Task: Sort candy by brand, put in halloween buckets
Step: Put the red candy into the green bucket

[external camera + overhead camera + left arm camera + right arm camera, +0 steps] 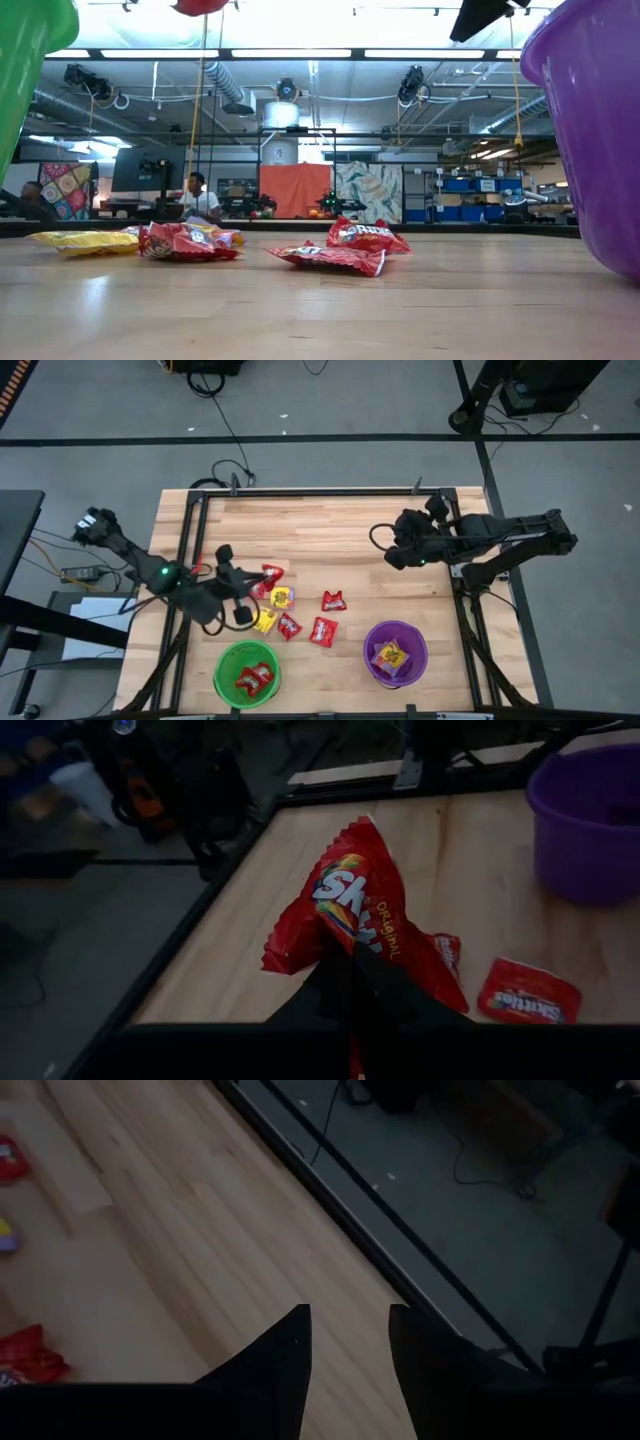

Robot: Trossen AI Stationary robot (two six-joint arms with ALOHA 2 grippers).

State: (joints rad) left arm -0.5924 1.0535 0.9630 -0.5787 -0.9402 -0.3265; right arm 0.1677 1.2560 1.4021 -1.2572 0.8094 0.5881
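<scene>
My left gripper (250,585) is shut on a red candy packet (350,900) above the table's left half; in the low view that packet (200,5) shows only at the top edge. Loose candy lies flat on the wood: red packets (334,600) (323,631) (289,625) and yellow ones (282,597) (263,620). The green bucket (222,660) holds red packets and stands at the near edge. The purple bucket (372,640), to its right, holds yellow ones. My right gripper (392,552) hangs open over the far right, nothing between its fingers (295,1350). My left gripper pinches the red packet's near end (352,942) between its two fingers. The fingers slant slightly downward and point toward the table's right side. The packet sticks out beyond the fingertips, creased, and is lifted clear of the table.
A black metal frame (320,492) runs along the table's far and side edges. Bare wood lies between the loose packets and my right gripper. Beyond the table, a person (197,195) sits far off in the room.
</scene>
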